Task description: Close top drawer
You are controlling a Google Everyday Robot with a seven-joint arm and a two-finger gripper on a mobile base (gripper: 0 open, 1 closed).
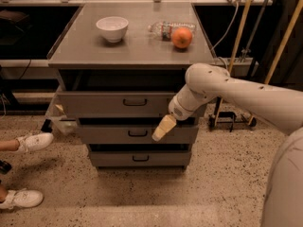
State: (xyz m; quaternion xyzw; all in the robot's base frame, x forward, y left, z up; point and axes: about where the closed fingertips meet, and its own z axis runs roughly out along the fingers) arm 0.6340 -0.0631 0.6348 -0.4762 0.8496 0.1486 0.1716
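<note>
The top drawer (104, 103) of the grey cabinet is pulled out partway, and its dark inside shows behind the flat front. Its small dark bar handle (135, 102) sits at the centre of the front. My gripper (157, 135) has cream fingers spread apart and holds nothing. It points down and to the left in front of the middle drawer (109, 134), just below the right part of the top drawer's front. My white arm (222, 86) reaches in from the right.
A white bowl (112, 28), a plastic bottle (163, 29) and an orange (182, 38) lie on the cabinet top. The bottom drawer (118, 159) is below. A person's white shoes (33, 142) (21, 198) are on the floor at left. Wooden poles (240, 30) and a stand are at right.
</note>
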